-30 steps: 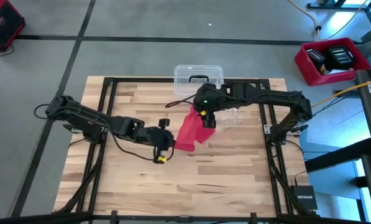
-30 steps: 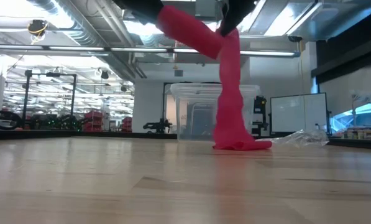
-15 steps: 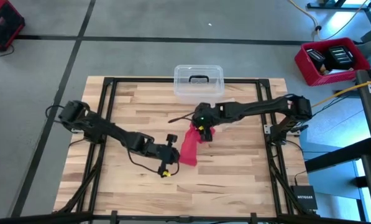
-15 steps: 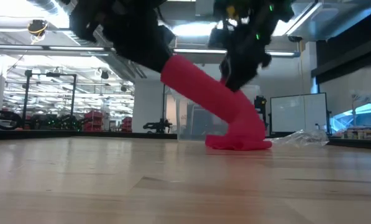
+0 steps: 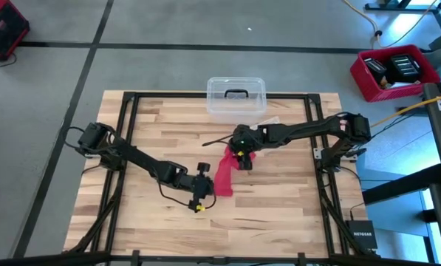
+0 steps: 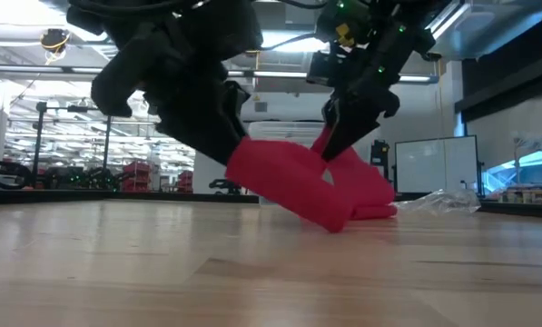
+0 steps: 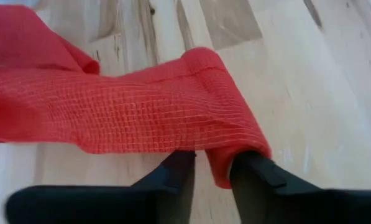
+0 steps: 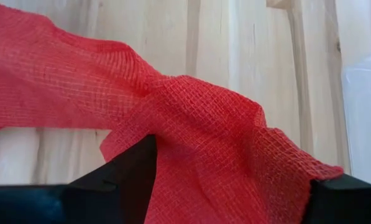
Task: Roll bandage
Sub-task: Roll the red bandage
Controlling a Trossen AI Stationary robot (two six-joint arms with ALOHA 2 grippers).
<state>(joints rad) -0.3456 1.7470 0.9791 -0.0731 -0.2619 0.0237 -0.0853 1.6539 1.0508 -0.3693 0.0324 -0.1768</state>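
The red bandage (image 5: pixel 226 174) runs as a flat mesh band between my two grippers near the table's middle. In the low view it slants down from my left gripper (image 6: pixel 239 150) to the wood, where a bunched part (image 6: pixel 366 204) rests. My left gripper (image 7: pixel 215 177) is at the band's near end, fingers a little apart. My right gripper (image 5: pixel 242 151) is at the far end, its fingers (image 8: pixel 132 171) wide apart with bunched mesh between them. My left gripper has the band's folded near end (image 7: pixel 225 168) between its two fingers, lying against one finger (image 7: pixel 253 180). The fingers slant down from the table's left. Whether they still pinch it I cannot tell. My right gripper holds a bunched, several-layered stretch of the bandage (image 8: pixel 222 155) that fills the wide gap between its fingers. They slant down from the table's right, across the band. The stretch toward my left gripper lies slack.
A clear plastic box with a dark handle (image 5: pixel 236 97) stands at the table's far edge. A crinkled clear wrapper (image 6: pixel 443 202) lies on the wood to the right of the bandage. Bare wood spreads along the near side.
Both grippers have come down toward the table, the left one also toward the near edge. The bandage, which hung high from the right gripper with only its lower end on the wood, now slants low between them.
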